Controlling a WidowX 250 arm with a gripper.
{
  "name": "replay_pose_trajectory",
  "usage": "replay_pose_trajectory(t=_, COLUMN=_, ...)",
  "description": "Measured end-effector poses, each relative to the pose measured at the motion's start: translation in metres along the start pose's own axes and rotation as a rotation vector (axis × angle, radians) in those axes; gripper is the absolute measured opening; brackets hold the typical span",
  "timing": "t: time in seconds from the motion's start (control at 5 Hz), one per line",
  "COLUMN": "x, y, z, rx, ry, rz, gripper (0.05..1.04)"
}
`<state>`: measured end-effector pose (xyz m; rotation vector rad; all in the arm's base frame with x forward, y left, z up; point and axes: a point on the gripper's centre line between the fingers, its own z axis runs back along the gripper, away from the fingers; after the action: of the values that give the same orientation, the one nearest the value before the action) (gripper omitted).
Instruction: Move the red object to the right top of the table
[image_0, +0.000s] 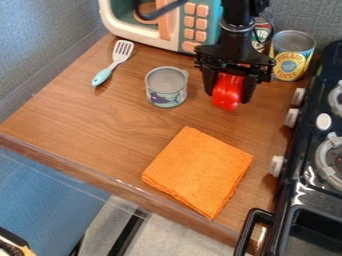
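Because the glossy red, rounded object (228, 94) looks slippery, I'd keep my grip around its thick middle; I judge it light and fairly stiff. My black two-finger gripper (230, 96) has it clamped between both fingers, over the brown wood-grain table (93, 120), upper right of the frame.

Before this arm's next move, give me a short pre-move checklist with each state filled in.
1. Red object between the fingers of the gripper: ok.
2. Red object lifted off the table: cannot tell.
3. Table's top right corner free for placing: not ok, a can with a yellow label stands there.
4. Orange cloth out from under the gripper: ok, it lies nearer the front edge.
5. Open can upright: ok, left of the red object in the view.
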<state>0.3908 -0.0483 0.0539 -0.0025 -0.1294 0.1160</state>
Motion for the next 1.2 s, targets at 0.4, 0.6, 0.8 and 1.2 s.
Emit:
replay_pose_trajectory(t=0.4, x=0.026, y=0.006, z=-0.02, rx=0.01, ry=0.022, rz=0.062, gripper=0.794)
replay_pose_trajectory(t=0.6, x=0.025, y=0.006, z=-0.02, rx=0.005, ry=0.033, rz=0.057, gripper=0.852)
replay_pose_trajectory(t=0.8, x=0.025, y=0.006, z=-0.017, rx=-0.015, ry=0.045, rz=0.049, gripper=1.011)
replay_pose_trajectory(t=1.2, x=0.031, y=0.009, z=0.02, rx=-0.035, ry=-0.018, rz=0.024, gripper=1.001)
